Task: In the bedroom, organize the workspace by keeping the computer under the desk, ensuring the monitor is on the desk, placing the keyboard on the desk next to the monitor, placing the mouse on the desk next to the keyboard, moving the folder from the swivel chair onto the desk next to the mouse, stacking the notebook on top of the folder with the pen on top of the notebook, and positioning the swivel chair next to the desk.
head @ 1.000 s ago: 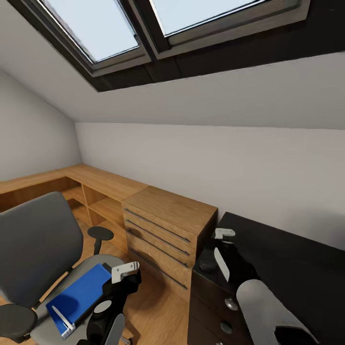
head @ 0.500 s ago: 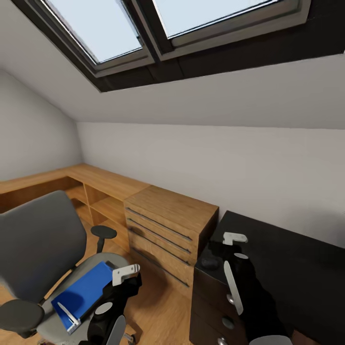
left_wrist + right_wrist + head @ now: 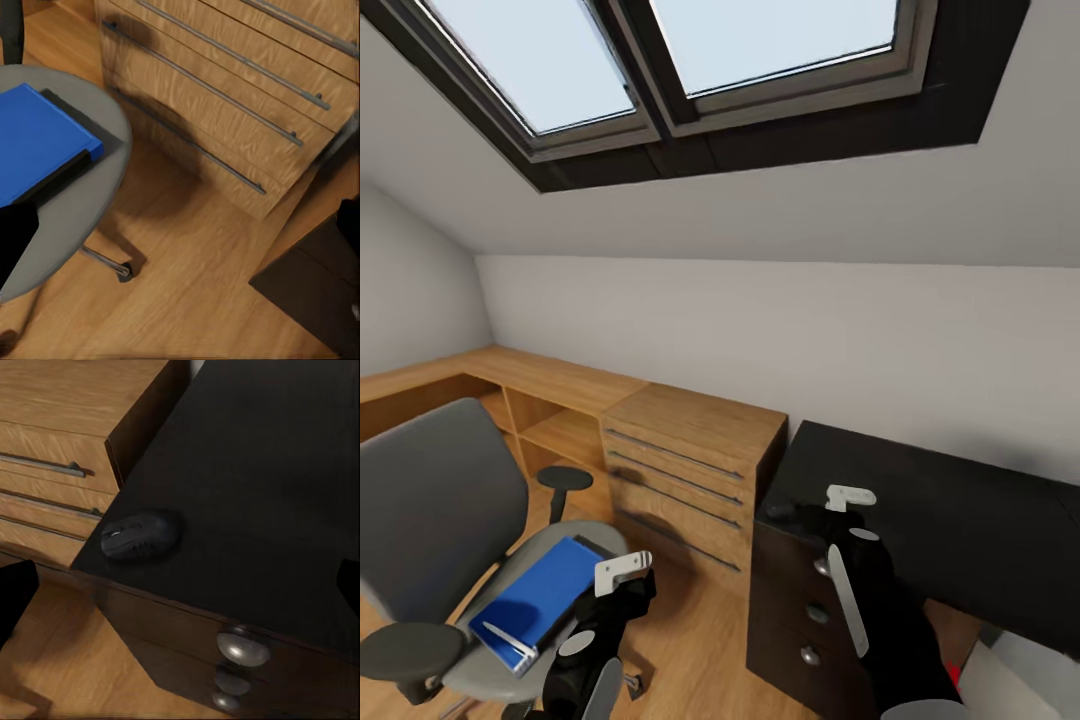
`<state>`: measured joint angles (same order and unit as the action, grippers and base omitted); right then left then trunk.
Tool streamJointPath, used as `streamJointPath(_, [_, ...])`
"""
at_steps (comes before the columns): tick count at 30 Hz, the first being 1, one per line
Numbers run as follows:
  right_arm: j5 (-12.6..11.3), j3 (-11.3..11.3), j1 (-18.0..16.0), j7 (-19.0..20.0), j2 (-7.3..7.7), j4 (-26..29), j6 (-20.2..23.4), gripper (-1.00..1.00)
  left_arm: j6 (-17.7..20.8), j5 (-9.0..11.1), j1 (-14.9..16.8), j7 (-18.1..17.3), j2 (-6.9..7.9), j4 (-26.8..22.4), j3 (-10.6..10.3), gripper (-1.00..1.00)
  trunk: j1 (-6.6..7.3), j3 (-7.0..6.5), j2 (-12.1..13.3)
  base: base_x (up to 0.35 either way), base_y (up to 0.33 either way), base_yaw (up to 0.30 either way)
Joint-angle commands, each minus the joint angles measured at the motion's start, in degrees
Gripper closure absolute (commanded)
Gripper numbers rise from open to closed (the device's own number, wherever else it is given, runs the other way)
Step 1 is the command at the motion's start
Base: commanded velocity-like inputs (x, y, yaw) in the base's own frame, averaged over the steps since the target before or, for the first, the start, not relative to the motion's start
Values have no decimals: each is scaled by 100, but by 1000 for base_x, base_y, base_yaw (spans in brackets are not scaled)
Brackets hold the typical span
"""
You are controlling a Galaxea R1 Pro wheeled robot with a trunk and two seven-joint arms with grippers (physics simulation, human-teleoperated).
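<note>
A: What's nearest to you in the head view?

B: Your two arms. The left gripper (image 3: 622,572) hangs just beside the swivel chair (image 3: 435,520), over the wood floor (image 3: 690,640). The right gripper (image 3: 847,497) hovers above the near corner of the desk (image 3: 940,520). You can tell from the wrist views that both grippers' fingers are apart; nothing shows between them.

A: And the folder?

B: The bright blue folder (image 3: 535,603) lies flat on the chair's grey seat, its dark spine edge toward your left arm. Your left wrist view has it too (image 3: 37,139), near the seat's rim, with a chair leg and caster (image 3: 124,271) on the floor below.

A: Anything on the desk?

B: The mouse (image 3: 140,535) sits on the glossy black top, close to the corner, above the dark drawer unit (image 3: 800,610) with its round knobs (image 3: 244,648). The drawers are shut.

A: Farther back?

B: The light wooden drawer cabinet (image 3: 685,470) stands just beside the desk, all drawers closed. Beyond it, open wooden shelving (image 3: 550,425) runs along the wall; you cannot make out anything in the compartments. Overhead, two black-framed skylights (image 3: 660,70).
</note>
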<state>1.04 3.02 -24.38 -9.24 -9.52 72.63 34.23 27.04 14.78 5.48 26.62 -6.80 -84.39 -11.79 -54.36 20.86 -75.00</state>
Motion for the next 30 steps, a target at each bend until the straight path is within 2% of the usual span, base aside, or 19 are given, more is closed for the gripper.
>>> streamJointPath(1, [10,5,-5,-7,-6,6,31,-100,11,60,3,54,3,-8,-8,-100,2,7,-5,-257,226,-265])
streamJointPath(10, [10,0,-5,-7,-5,-7,23,-100,11,60,0,54,3,4,-8,-100,2,42,-5,-261,217,-208])
streamJointPath(18, [9,-3,-5,-10,-3,-36,14,-100,11,60,1,54,-2,10,-13,-100,2,84,-5,-278,180,-77])
streamJointPath(30, [10,-2,-5,-7,3,-38,13,-100,11,60,2,54,-5,10,-62,-100,2,88,-5,-292,-127,-2])
